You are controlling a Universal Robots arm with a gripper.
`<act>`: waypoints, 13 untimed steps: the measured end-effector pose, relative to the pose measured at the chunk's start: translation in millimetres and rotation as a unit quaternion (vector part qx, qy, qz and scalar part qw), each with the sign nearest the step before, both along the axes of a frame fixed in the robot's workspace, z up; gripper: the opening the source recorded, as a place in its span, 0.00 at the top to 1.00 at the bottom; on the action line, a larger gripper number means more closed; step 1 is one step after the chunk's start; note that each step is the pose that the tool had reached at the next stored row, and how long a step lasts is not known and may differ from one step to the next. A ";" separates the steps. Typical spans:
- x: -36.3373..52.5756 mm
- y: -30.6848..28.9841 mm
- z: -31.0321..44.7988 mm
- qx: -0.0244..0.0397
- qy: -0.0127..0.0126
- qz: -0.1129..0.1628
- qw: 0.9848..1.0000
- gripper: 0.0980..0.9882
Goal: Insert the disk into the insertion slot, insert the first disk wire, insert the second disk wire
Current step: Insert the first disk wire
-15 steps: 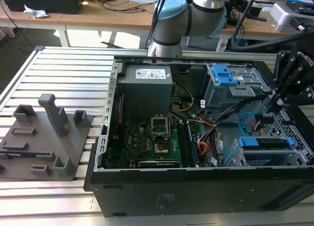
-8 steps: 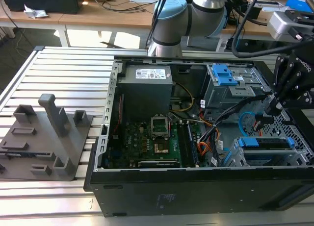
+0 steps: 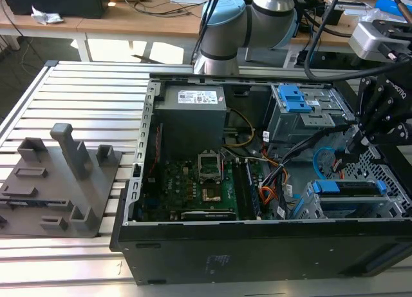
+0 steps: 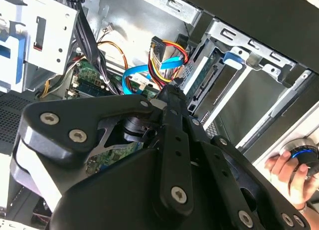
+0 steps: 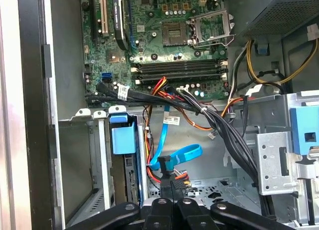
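The disk (image 5: pixel 130 182) sits in the insertion slot (image 5: pixel 99 155), a light grey cage, with its blue carrier (image 5: pixel 123 138) showing at the bay's mouth; in the exterior view the disk (image 3: pixel 351 188) lies at the case's front right. The second disk wire (image 5: pixel 182 155), a flat blue cable, loops to a dark plug between my fingertips. My gripper (image 5: pixel 170 182) is shut on that plug just behind the disk. The first disk wire (image 4: pixel 163 54), an orange-yellow-black bundle, ends beside the disk's rear; whether it is seated is hidden. The exterior view shows my gripper (image 3: pixel 358 141) above the blue cable (image 3: pixel 320 157).
The open computer case (image 3: pixel 193 245) lies on a slatted metal table. A grey metal cage with a blue latch (image 3: pixel 296 102) stands left of the gripper in the exterior view. Black cable bundles (image 5: pixel 224 130) cross beside the slot. A grey fixture (image 3: pixel 61 181) sits at the exterior view's left. A person's hand (image 4: pixel 286 171) rests outside the case.
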State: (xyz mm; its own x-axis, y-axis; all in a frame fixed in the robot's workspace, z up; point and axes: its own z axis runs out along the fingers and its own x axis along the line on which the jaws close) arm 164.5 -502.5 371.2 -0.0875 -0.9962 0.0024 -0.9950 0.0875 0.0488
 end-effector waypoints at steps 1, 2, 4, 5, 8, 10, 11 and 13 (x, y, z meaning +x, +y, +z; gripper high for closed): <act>0.0 0.0 0.0 0.000 0.000 0.000 1.000 0.99; 0.1 0.1 0.0 0.000 0.000 0.000 1.000 0.99; 0.2 0.1 0.0 0.000 0.000 0.000 1.000 0.99; 0.2 0.1 0.0 0.000 0.000 0.000 1.000 0.99; 0.3 0.1 0.0 0.000 0.000 0.000 1.000 0.98; 0.4 0.1 0.0 0.000 0.000 0.000 1.000 0.85; 0.4 0.1 0.0 0.000 0.000 0.000 1.000 0.77; 0.4 0.1 0.0 0.000 0.000 0.000 1.000 0.77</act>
